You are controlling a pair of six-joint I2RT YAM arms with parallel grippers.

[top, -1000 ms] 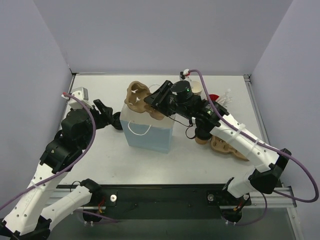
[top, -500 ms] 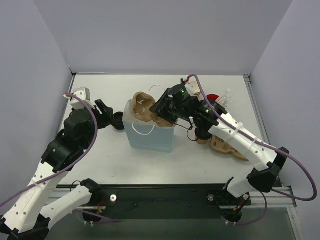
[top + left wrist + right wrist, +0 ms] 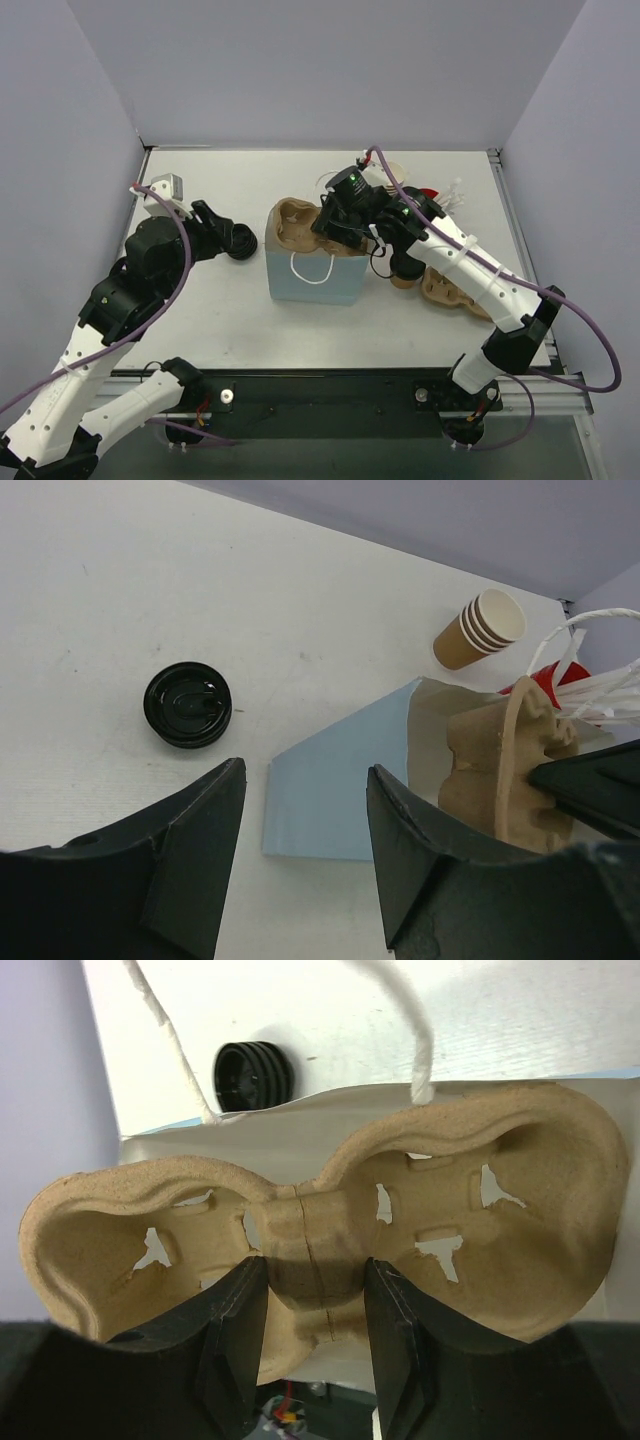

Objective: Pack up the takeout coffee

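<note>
Coffee [image 3: 405, 280] (half hidden), right of right hand [image 3: 312, 1275] gripping tray [image 3: 480, 1220]

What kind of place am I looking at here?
Most likely a robotics lab bench staged for takeout packing: bare lavender walls enclosing a white table, with a blue paper bag, a pulp cup carrier and stacked paper cups.

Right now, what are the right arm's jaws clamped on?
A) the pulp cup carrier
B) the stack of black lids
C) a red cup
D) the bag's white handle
A: the right wrist view shows the right jaws pinching the narrow middle of the pulp cup carrier, at the mouth of the blue bag.
</note>
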